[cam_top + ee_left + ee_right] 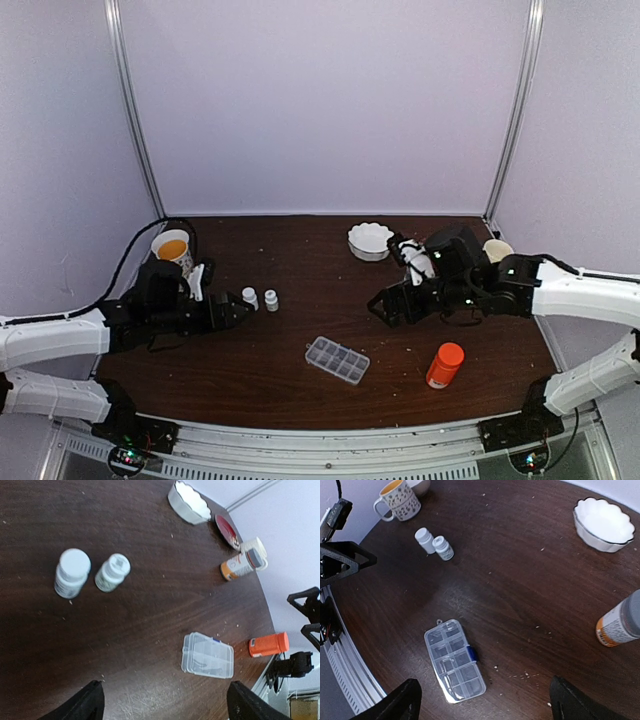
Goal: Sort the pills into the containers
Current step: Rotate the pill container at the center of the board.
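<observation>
Pills: none sure among pale specks on the table (300, 255). Left gripper (238, 312) spread wide, empty, near two white bottles (260, 298); box (337, 360) centre-front; right gripper (384, 308) likewise spread. A careless reach could topple bottles or shove the box.

Tbh no legible txt anywhere in these shots. The smooth-cap white bottle (72, 574) and the ribbed-cap white bottle (112, 572) beside it both have labels w/ greyish print, but it's too blurry to read. Same w/ the grey-capped bottle (240, 565) standing upright: orange & white label, print illegible. The mug (400, 500) has only a speckled pattern. The orange bottle (269, 644) and clear pill box (454, 660) show nothing readable either.
</observation>
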Robot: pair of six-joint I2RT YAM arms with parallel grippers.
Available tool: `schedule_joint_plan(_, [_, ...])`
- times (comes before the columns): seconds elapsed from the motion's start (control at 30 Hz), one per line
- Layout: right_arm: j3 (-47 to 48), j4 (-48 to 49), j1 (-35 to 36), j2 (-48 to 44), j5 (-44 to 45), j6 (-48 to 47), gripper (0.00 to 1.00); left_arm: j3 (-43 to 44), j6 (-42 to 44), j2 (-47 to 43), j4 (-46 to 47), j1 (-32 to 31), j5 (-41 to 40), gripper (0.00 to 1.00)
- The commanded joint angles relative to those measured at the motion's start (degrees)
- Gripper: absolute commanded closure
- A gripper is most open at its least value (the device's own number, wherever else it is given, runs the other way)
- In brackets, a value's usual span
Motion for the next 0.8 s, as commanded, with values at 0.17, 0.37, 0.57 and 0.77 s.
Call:
schedule_joint_plan(0.17, [8.32,-1.29,7.0,18.05,-0.32,1.08,0.1,-2.14,-5.92,8.08,8.9,-15.28,-7.65,0.12])
schedule_joint_plan(0.37, [8.92,-1.39,6.86,24.28,-1.98,1.1,0.04,-5.34,-12.19,14.64,20.03,-19.12,-4.94,0.14])
schedule_joint_plan(0.57, [9.73,-0.45,6.48,29.54,-9.12,1.64,0.05,-2.07,-15.24,25.28,26.88,-22.16,-1.15,0.22])
schedule_joint_plan(0.77, [8.54,1.23,6.46,30.94,-15.52,2.4,0.09,-2.18,-21.0,36.33,42.4,-22.53,2.62,0.33])
